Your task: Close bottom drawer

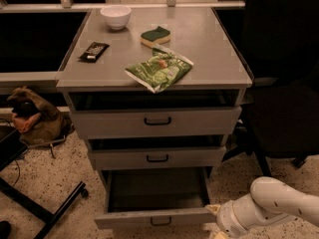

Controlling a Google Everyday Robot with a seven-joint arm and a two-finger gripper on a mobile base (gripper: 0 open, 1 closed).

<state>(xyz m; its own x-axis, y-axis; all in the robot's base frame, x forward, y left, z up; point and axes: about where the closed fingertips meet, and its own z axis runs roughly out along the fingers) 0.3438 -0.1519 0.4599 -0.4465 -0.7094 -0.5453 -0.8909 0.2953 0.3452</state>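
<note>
The bottom drawer (154, 218) is the lowest of three grey cabinet drawers, pulled far out, with a slim front panel and a small black handle (160, 221); its inside looks empty. My white arm (269, 205) reaches in from the lower right, and its gripper end (215, 218) sits by the right end of the bottom drawer's front panel, partly cut off by the frame's edge. The middle drawer (157, 158) and the top drawer (157, 121) stand out a little.
On the cabinet top lie a white bowl (115, 16), a green sponge (155, 35), a dark snack bar (93, 51) and a green chip bag (159, 69). A brown bag (35, 118) lies on the floor at left. A black chair base (45, 208) stands lower left, a dark chair (284, 108) at right.
</note>
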